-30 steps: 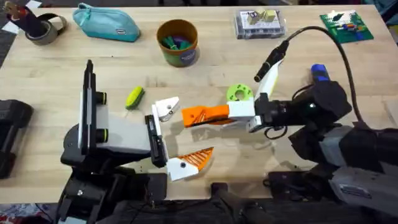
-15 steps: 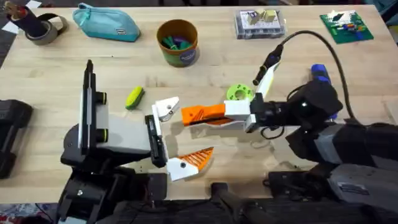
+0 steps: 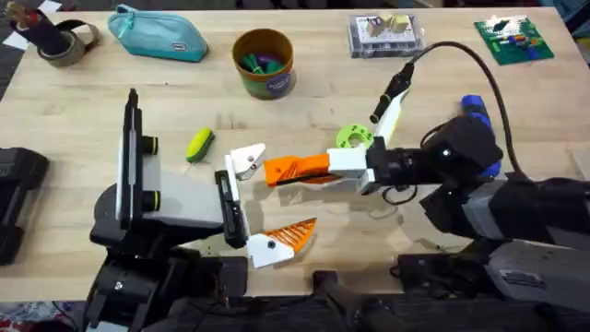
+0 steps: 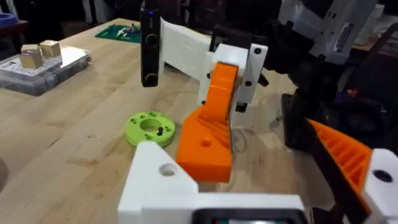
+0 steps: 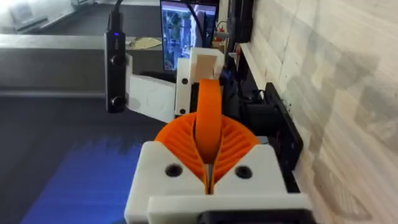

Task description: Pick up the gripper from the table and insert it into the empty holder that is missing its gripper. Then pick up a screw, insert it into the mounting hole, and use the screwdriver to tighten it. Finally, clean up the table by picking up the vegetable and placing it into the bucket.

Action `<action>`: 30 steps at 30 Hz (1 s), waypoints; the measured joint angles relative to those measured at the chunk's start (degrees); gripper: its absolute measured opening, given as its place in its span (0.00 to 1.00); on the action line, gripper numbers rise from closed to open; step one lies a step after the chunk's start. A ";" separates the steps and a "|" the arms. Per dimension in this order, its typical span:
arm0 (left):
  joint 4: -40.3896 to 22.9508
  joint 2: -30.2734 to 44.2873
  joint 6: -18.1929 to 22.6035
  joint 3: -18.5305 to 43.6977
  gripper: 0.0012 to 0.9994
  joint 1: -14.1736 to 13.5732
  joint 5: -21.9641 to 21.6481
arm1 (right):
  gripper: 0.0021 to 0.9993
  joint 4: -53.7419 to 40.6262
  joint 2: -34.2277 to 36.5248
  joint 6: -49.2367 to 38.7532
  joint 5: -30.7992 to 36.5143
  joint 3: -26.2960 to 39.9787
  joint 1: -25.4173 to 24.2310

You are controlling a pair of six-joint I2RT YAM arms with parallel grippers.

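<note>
Even overhead light left soft shadows on the table point(image 3: 304, 111), while the dark arms nearest the camera blurred.

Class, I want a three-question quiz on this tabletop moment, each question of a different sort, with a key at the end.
1. True or false: the vegetable already lies in the bucket.
2. What do the fingers of the right gripper hold? A) the screwdriver B) the orange gripper piece C) the green disc
3. Fill in: the holder that lacks its piece sits at the end of the ____ arm.

Key:
1. False; it lies on the table, apart from the bucket.
2. B; the orange gripper piece is clamped, its tip close beside the holder.
3. Left.
</note>
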 joint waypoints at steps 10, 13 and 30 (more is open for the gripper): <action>0.00 0.00 0.00 0.00 0.99 0.00 0.00 | 0.02 0.00 0.01 -0.32 0.01 0.53 0.38; 0.00 0.00 0.00 0.00 0.99 0.00 0.00 | 0.02 0.01 -0.01 -0.68 0.01 0.59 0.95; 0.00 0.00 0.00 0.00 0.99 0.00 0.00 | 0.02 0.01 0.00 -3.48 0.92 1.05 2.25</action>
